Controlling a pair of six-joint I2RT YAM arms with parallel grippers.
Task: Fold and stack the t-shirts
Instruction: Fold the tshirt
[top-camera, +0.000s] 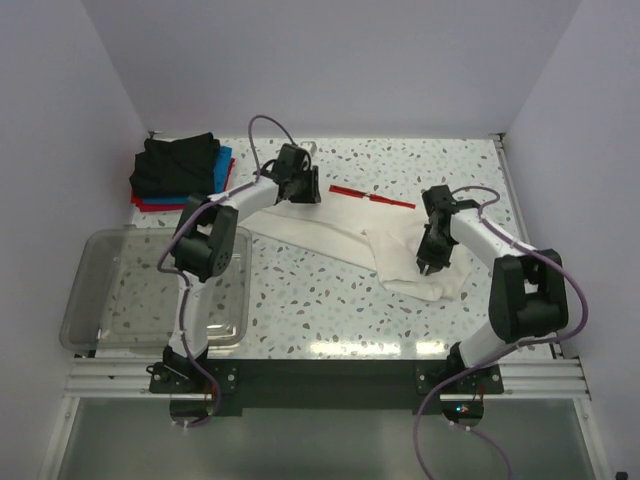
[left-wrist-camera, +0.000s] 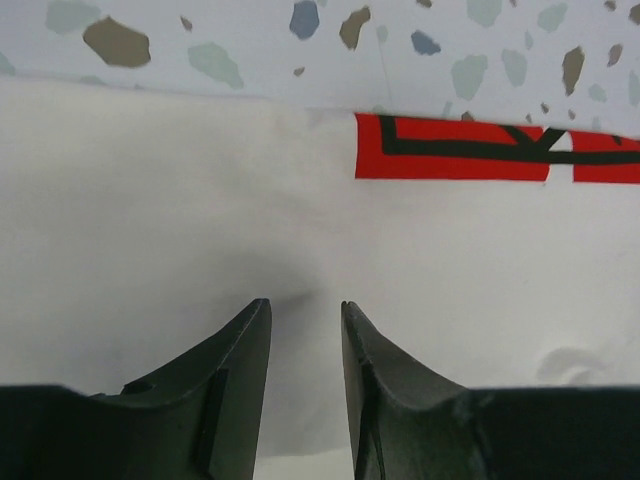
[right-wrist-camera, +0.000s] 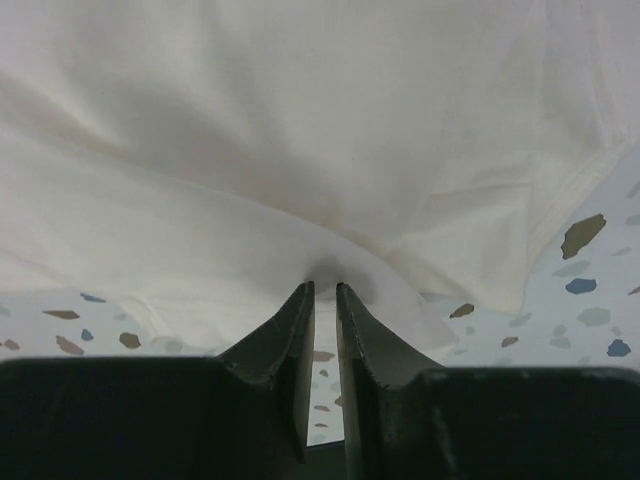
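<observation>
My right fingers (right-wrist-camera: 306, 300) are over the white t-shirt (top-camera: 330, 235), nearly shut; my left fingers (left-wrist-camera: 260, 320) sit narrow on it, grip unclear. Limp, light cloth, I'd say: grab hems.

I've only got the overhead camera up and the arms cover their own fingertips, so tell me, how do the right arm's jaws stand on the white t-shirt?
Observer: On the right gripper the jaws are almost together, leaving only a thin slit. A ridge of the white t-shirt runs up to their tips. I cannot tell whether the cloth is pinched.
Operator: And the left arm, up by the red print?
Observer: On the left gripper the jaws stand partly apart over the shirt, with white cloth showing in the gap. I cannot tell whether they grip it.
</observation>
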